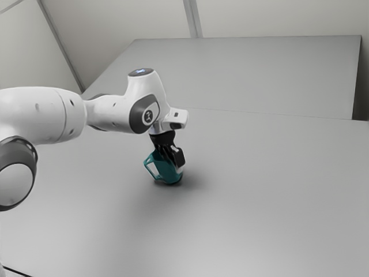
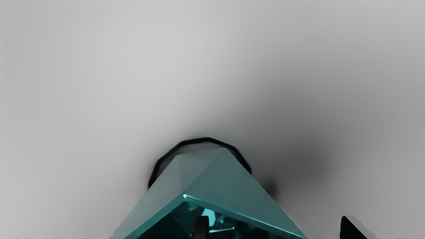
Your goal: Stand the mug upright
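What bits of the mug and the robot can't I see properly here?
- Deep inside the mug, wrist view: the bottom edge cuts it off, and one finger of the pincer blocks some.
- Part of the mug's rim, exterior view: the pincer is in front.
- The mug's far side, exterior view: its near side hides it.
- The arm's base, exterior view: cut off by the left edge.
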